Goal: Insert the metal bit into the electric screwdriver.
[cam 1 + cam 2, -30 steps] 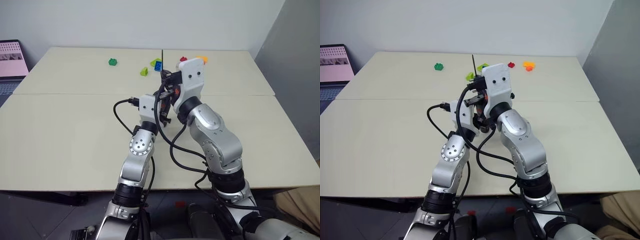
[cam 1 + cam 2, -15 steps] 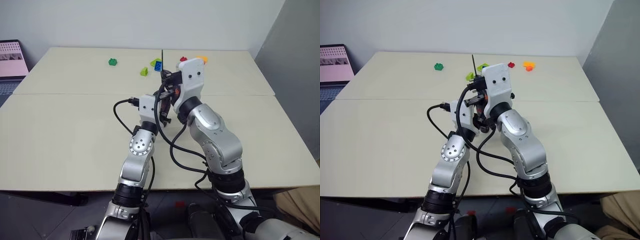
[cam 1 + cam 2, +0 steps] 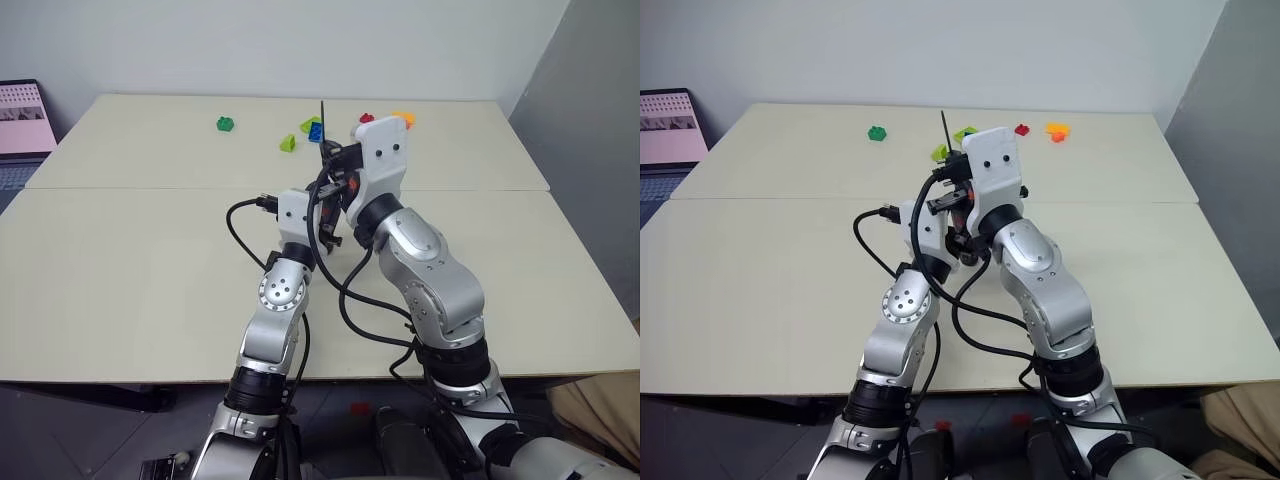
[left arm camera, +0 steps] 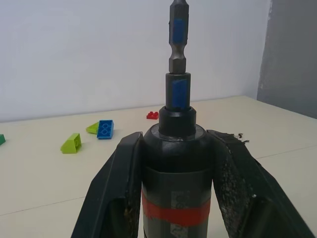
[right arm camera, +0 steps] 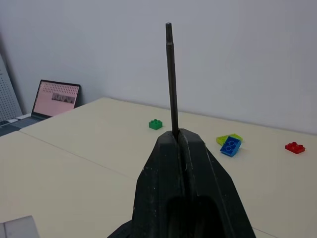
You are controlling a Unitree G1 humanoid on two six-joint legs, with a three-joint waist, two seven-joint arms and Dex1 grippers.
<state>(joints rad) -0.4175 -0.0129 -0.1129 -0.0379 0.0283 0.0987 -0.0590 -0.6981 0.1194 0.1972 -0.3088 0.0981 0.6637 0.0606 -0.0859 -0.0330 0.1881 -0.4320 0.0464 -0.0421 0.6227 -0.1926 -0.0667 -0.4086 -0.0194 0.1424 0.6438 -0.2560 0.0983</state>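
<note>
My right gripper (image 5: 178,136) is clamped shut on the metal bit (image 5: 171,79), which stands as a thin dark rod straight out past my fingertips, its long axis running along the gripper and pointing up and away over the surface (image 3: 150,250). From the head views the rod (image 3: 944,130) rises nearly upright above my right wrist.

My left gripper (image 4: 178,144) is closed on the electric screwdriver (image 4: 177,163), one finger pressed against each side of its black body. The tool's long axis also runs along the gripper, its tip pointing up and away; a red band circles the body low between my fingers. A short hex-shaped piece with blue patches (image 4: 177,34) sticks out of the screwdriver's front collar.

Both grippers are raised above the surface near its middle seam, the right one just above and beyond the left.

On the far part of the surface lie toy bricks: a green one (image 3: 226,124), a lime wedge (image 3: 288,143), a blue one (image 3: 316,130), a red one (image 3: 1022,129) and an orange one (image 3: 1056,130). A laptop (image 3: 22,120) stands off the far left edge.
</note>
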